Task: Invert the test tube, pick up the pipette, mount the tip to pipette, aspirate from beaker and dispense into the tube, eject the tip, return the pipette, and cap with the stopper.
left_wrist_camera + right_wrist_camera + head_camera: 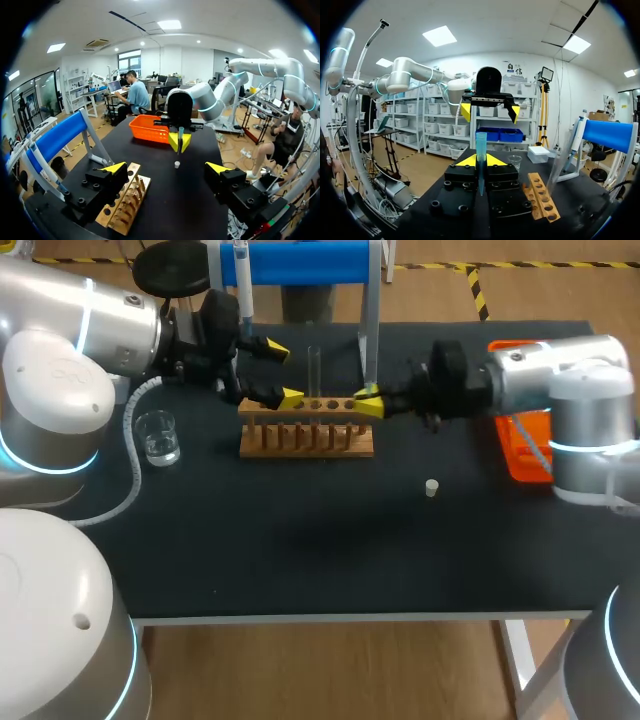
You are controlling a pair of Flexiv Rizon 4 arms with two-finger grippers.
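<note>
At the centre of the black bench [300, 540], one wooden rack [305, 435] carries one clear test tube [314, 368], standing upright. Two claws flank it: the left claw [282, 372] gapes apart at upper left, while the right claw [367, 403] is clamped on one tapered bluish tube [480, 150]. One beaker [158, 436] sits at left, one white stopper [431, 487] at lower right, and one orange basket [515, 455] is partly hidden by the right arm.

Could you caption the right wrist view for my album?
Right gripper clamps an upright pipette tip beside the wooden rack, facing the open left gripper.
</note>
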